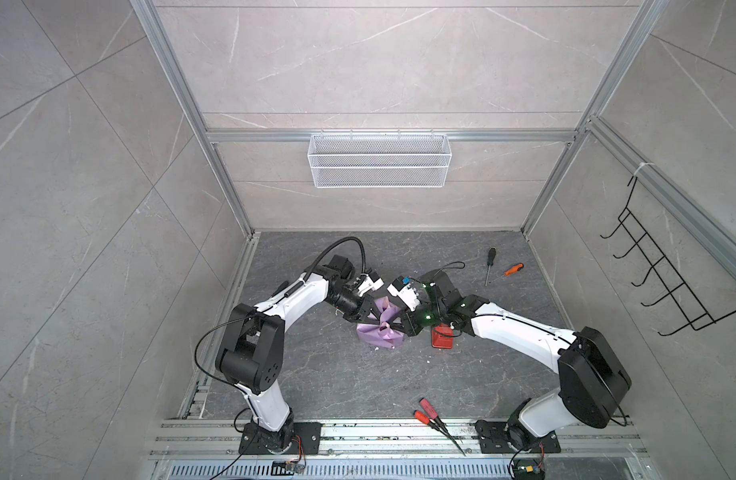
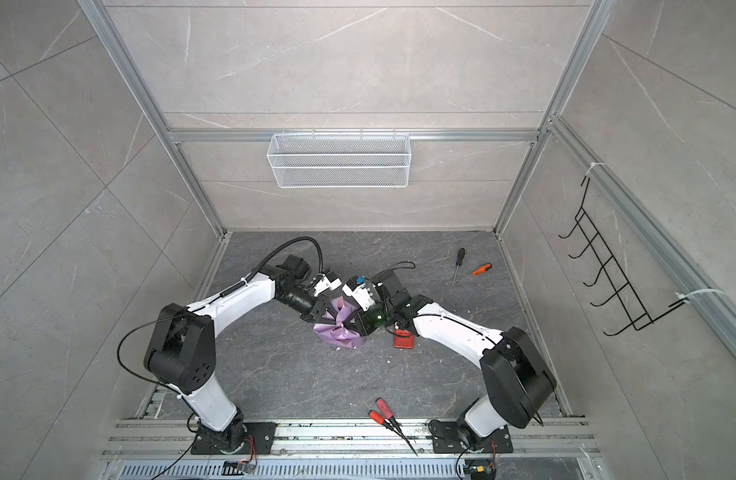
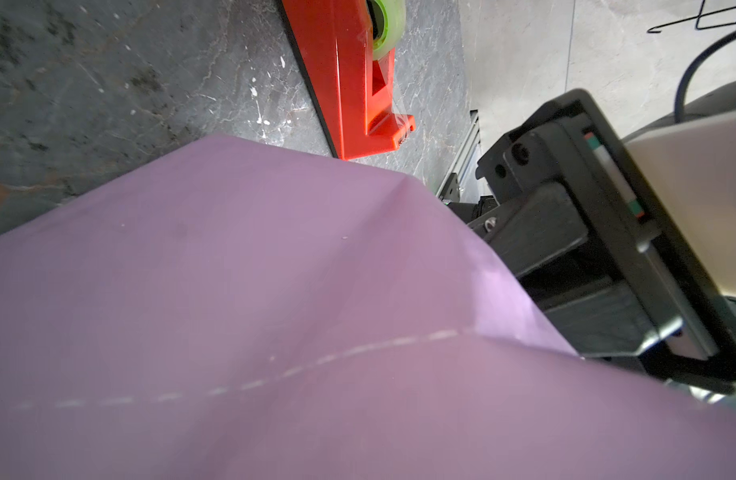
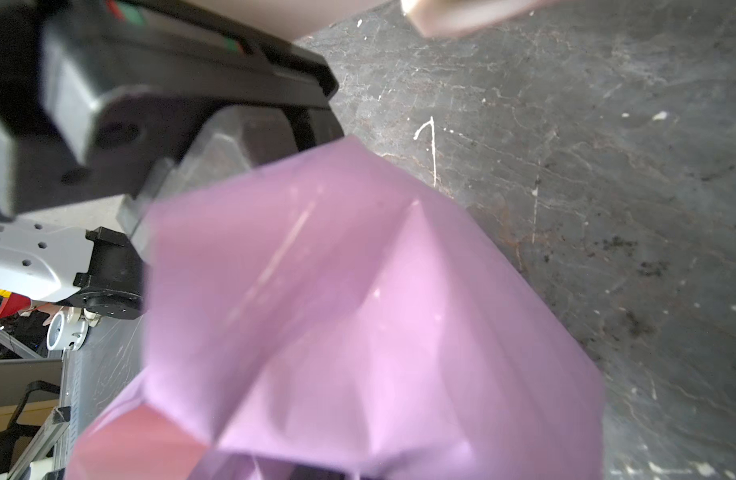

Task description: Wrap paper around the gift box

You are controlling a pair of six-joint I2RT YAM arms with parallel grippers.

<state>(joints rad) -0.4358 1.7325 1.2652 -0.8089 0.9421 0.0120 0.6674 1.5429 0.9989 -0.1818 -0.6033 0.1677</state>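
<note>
Beside dispenser [image 1: 442, 337]: paper [image 1: 376, 340], thin, limp, probably tear-prone (box hidden inside). Best gripped at gathered top, as pinched by left claw [image 1: 371, 313] and right claw [image 1: 397, 325], both nearly shut.

We can read no text, label, brand or number in any view. The paper [image 3: 275, 291] shows only a pale broken line across it, no lettering. On the red tape dispenser [image 3: 341, 83] we make out no writing either; any small marks elsewhere are too blurred to read.
</note>
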